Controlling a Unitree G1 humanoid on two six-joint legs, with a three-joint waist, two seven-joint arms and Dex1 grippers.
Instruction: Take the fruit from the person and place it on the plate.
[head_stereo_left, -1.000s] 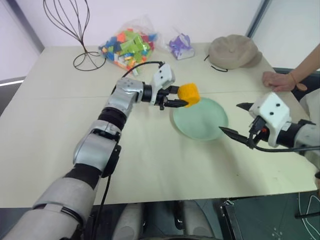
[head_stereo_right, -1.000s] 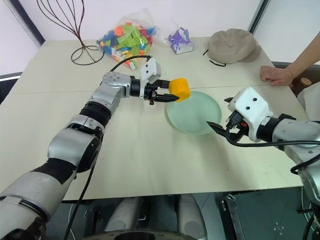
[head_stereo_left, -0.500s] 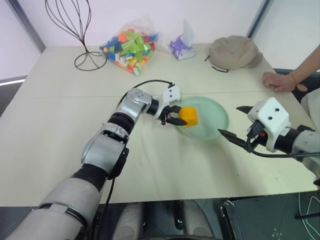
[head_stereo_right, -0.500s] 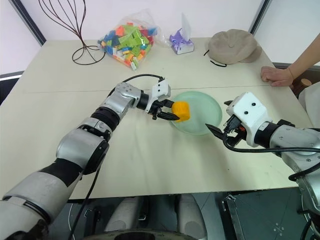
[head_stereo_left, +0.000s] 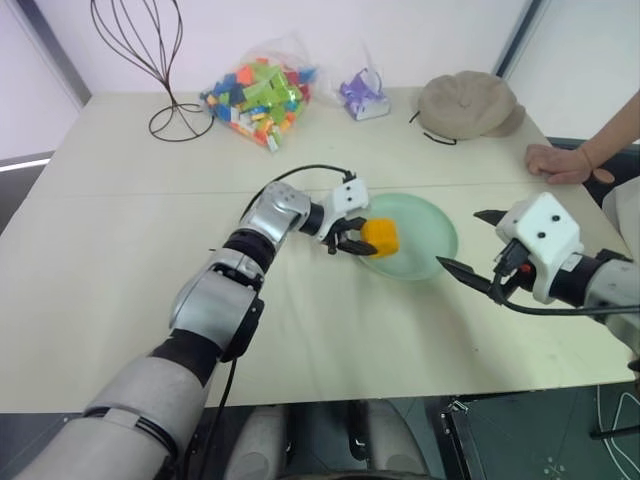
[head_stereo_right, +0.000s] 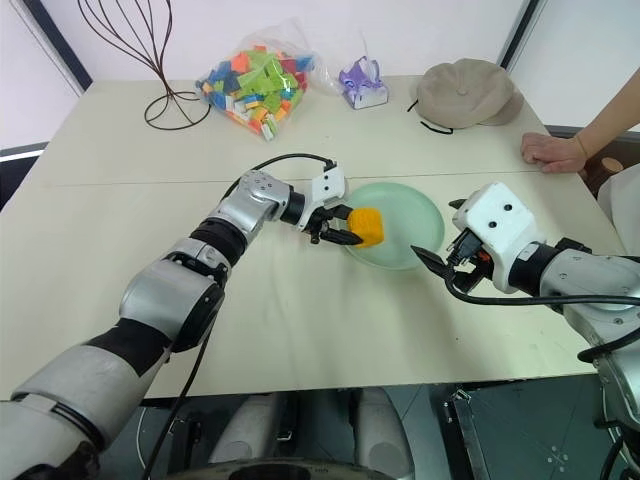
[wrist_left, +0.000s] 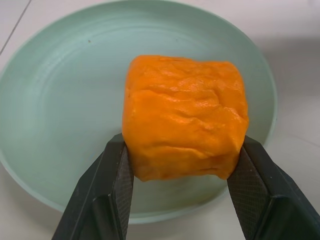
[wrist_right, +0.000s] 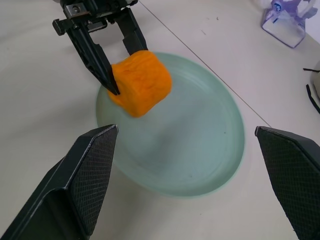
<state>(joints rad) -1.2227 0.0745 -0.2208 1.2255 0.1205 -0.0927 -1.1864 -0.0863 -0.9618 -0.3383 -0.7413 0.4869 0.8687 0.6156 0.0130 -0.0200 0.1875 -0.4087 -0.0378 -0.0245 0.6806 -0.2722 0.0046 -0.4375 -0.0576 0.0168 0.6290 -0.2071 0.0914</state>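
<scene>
desk (head_stereo_left: 120, 250): pale beige top, seam line running across it left to right, white wall behind the far edge
plate (head_stereo_left: 430, 222): mint-green, round, flat on the desk right of centre
fruit (head_stereo_left: 381, 237): orange, blocky, pinched in the left end effector over the plate's left part; wrist view puts it above the plate surface, contact with the plate can't be confirmed
left end effector (head_stereo_left: 352, 241): both black fingers pressed onto opposite sides of the fruit, arm reaching in from the near left, pointing right
right end effector (head_stereo_left: 472, 243): fingers spread wide, nothing between them, just right of the plate's rim and aimed left at the plate and fruit
person's hand (head_stereo_left: 553, 161): resting flat on the desk at the far right edge, forearm coming in from the right, well apart from the plate
tan cap (head_stereo_left: 468, 102): far right on the desk, beyond the plate
bag of bricks (head_stereo_left: 255, 92): clear bag with colourful toy bricks, far side, left of centre
purple item (head_stereo_left: 361, 94): small, wrapped in clear film, between the bag and the cap
wire stand (head_stereo_left: 150, 50): dark, rounded wire frame with a ring base, far left corner
</scene>
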